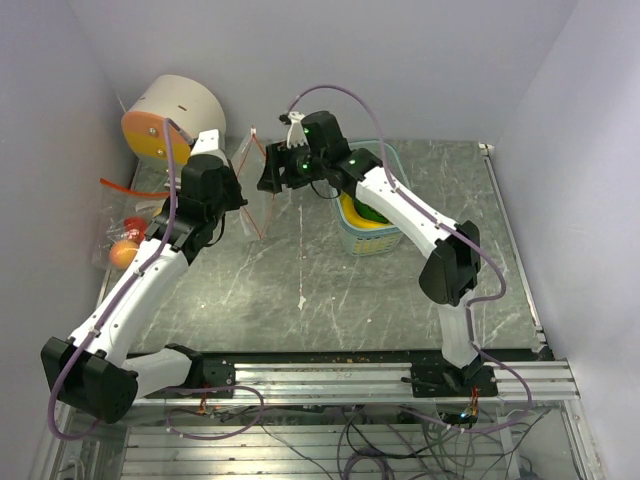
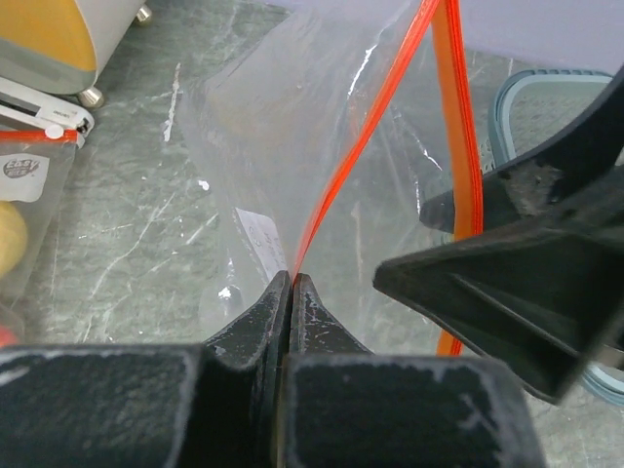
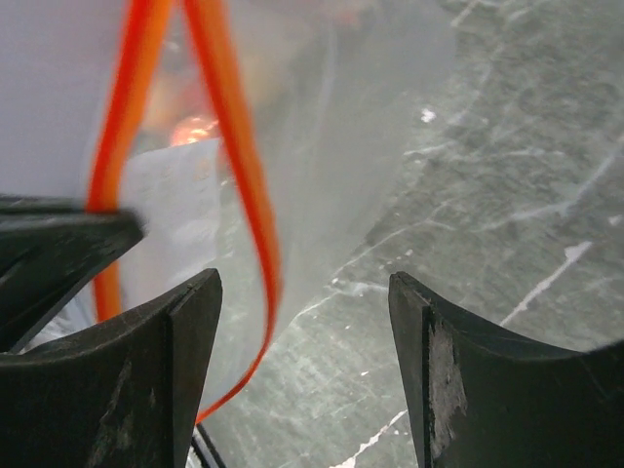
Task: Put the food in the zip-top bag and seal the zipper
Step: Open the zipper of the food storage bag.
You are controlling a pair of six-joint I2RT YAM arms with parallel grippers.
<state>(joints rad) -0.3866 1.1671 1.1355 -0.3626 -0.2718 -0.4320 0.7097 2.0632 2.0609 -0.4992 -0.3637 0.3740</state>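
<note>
The clear zip-top bag (image 1: 255,190) with an orange-red zipper hangs in the air above the back of the table. My left gripper (image 1: 238,196) is shut on its zipper edge; the left wrist view shows the jaws pinching the orange strip (image 2: 291,278). My right gripper (image 1: 272,176) is open at the bag's mouth, and one zipper strip (image 3: 255,244) runs between its fingers, close to the left finger (image 3: 190,341). Yellow and green toy food (image 1: 365,212) lies in the pale blue basket (image 1: 392,160). An orange peach (image 1: 123,254) and a red piece (image 1: 133,224) lie at the far left.
A white cylinder with an orange face (image 1: 170,115) stands at the back left. Another clear bag with a label (image 2: 24,175) lies by the left wall around the peach. The right gripper's black fingers (image 2: 507,283) crowd the left wrist view.
</note>
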